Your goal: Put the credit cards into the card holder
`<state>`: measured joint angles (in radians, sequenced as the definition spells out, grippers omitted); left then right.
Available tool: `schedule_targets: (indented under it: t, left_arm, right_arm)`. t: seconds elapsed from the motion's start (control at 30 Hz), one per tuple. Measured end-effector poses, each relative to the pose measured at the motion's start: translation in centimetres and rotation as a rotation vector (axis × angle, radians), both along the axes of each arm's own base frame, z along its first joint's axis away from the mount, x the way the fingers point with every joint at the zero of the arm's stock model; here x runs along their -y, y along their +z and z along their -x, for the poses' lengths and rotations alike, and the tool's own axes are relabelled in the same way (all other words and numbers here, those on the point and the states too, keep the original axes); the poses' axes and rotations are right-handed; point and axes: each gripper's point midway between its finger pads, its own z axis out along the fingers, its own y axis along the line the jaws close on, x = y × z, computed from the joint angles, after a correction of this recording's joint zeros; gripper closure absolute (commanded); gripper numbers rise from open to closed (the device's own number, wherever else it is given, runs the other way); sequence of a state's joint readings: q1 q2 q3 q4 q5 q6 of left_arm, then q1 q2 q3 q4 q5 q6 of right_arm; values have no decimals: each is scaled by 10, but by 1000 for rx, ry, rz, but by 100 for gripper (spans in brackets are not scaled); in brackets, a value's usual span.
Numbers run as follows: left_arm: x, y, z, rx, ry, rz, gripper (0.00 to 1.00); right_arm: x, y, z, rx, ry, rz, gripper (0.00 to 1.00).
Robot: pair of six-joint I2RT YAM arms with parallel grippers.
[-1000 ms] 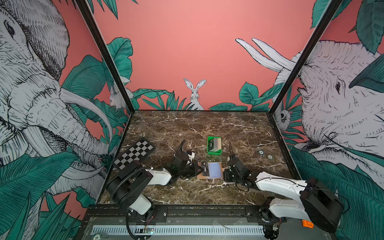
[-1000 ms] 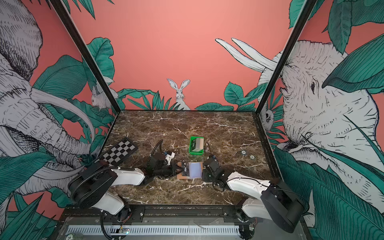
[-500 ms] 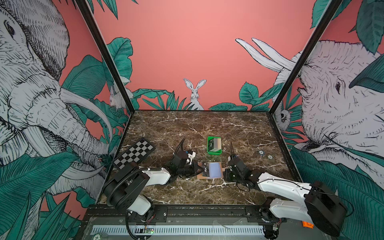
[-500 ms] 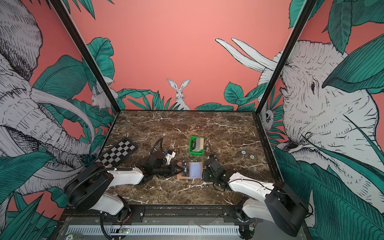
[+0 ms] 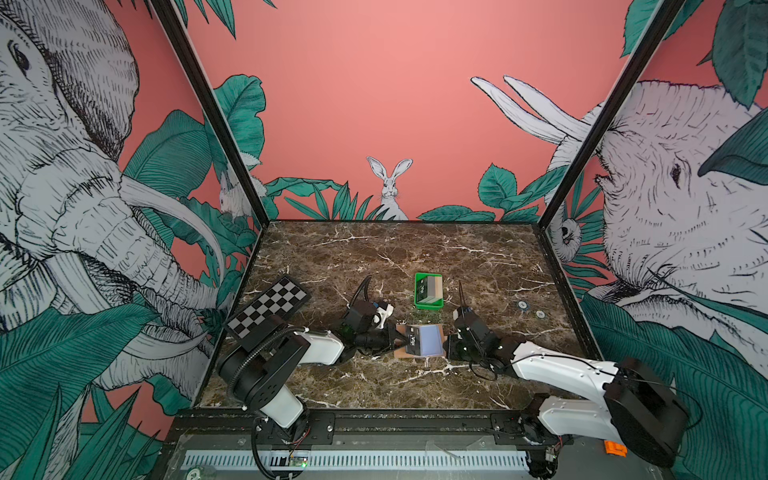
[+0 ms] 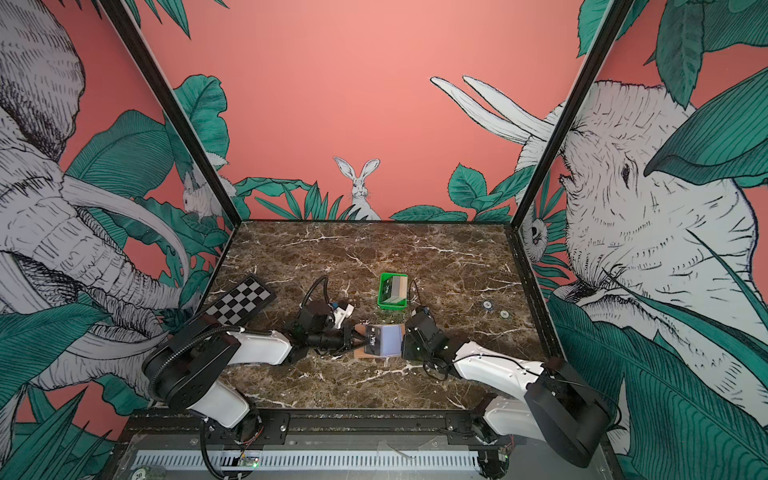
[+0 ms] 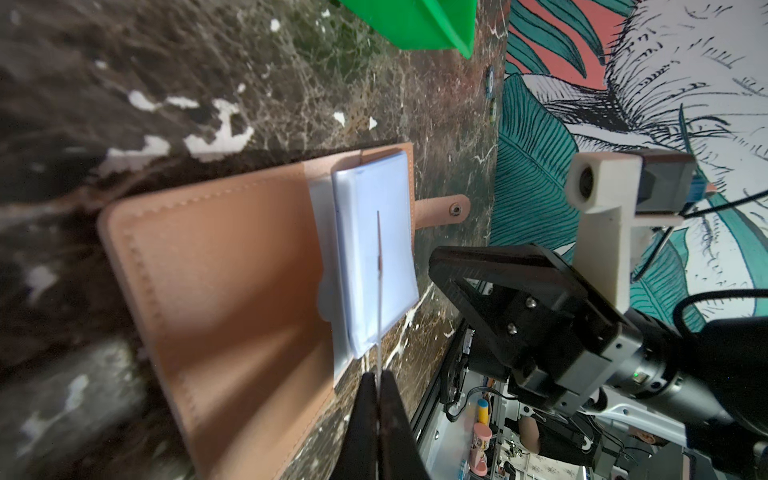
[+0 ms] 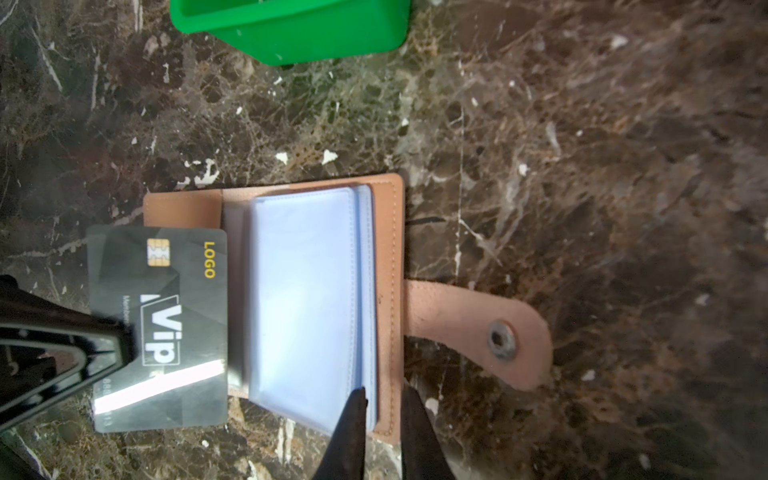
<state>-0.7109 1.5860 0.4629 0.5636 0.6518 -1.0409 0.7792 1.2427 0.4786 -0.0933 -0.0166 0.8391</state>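
The tan card holder (image 5: 400, 353) (image 6: 359, 353) lies open on the marble, its clear pockets (image 8: 303, 291) facing up and its snap strap (image 8: 478, 328) pointing at the right arm. My left gripper (image 7: 379, 374) (image 5: 399, 338) is shut on the black VIP credit card (image 8: 166, 316) (image 5: 412, 341). The card hangs flat over the holder's bare half, its far edge at the pocket stack. My right gripper (image 8: 383, 395) (image 5: 446, 347) is slightly open just over the holder's strap-side corner, holding nothing yet. Other credit cards (image 5: 430, 289) stand in the green tray.
The green tray (image 5: 417, 291) (image 6: 381, 291) stands just behind the holder. A black-and-white checkerboard (image 5: 268, 305) lies at the left wall. Two small round markers (image 5: 523, 304) sit on the marble at the right. Mural walls close in three sides.
Both arms have shifted only slightly. The VIP card and the open holder stay about where they were.
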Motion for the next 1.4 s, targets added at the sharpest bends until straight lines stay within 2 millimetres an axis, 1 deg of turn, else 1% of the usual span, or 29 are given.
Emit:
schedule_targets:
  t: [0.1, 0.27, 0.63, 0.83, 1.03, 1.4]
  left_arm:
    - [1, -1, -1, -14, 6, 5, 100]
    - [3, -2, -3, -36, 24, 19, 100]
    - [7, -8, -6, -90, 60, 48, 100]
    - [6, -8, -6, -89, 66, 52, 100]
    - [5, -13, -6, -94, 69, 44, 100]
    - [6, -17, -9, -71, 69, 47, 100]
  right_arm:
    - [0, -5, 0, -12, 0, 12, 83]
    - [2, -14, 2, -36, -3, 33, 86]
    - [3, -15, 3, -40, -5, 33, 89]
    - [3, -16, 3, -43, -6, 35, 90]
    - [2, -17, 3, -42, -6, 34, 90]
    - [0, -17, 1, -38, -6, 27, 91]
